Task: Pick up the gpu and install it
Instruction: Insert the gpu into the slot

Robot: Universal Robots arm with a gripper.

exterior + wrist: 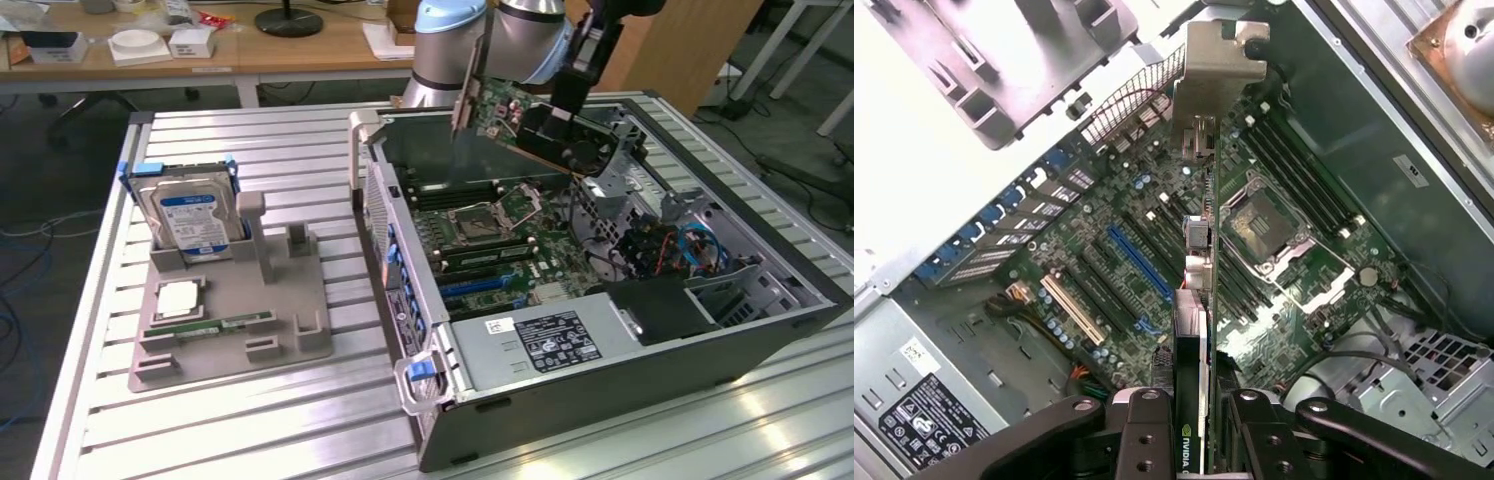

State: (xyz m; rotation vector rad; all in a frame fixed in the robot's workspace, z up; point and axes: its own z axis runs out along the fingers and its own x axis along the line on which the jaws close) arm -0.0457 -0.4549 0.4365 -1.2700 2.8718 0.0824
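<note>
**Holding the gpu over the open case**

Clamped edge-on in the jaws, the gpu (514, 105) hangs in the air above the open computer case (641, 375), at the far end of the case in the exterior view. The jaws are closed narrowly on the card's thin body, one on each face. In the wrist view the card (1192, 330) runs away from them to its silver metal bracket (1219, 65) at the far end.

In the exterior view the card sits tilted. Its green board and black fan housing (577, 142) are above the case rim, below the grey arm (534, 30). It appears clear of the motherboard (514, 245) and is not seated in any slot.

From the wrist, the card's edge lies over the motherboard (1124, 215), between the blue expansion slot (1139, 262) on one side and the empty CPU socket (1264, 225) on the other. The memory slots (1304, 180) lie beyond the socket.

The power supply (561, 340) with its black label fills the near end of the case.

The case lies on its side on a slatted metal desk (267, 150). Toward the exterior view's left, well apart from the case, a grey holder (267, 335) rests on the desk. A silver hard drive (187, 220) with a blue-white label stands upright in the holder, and a narrow green memory stick (220, 325) lies flat in it.
</note>
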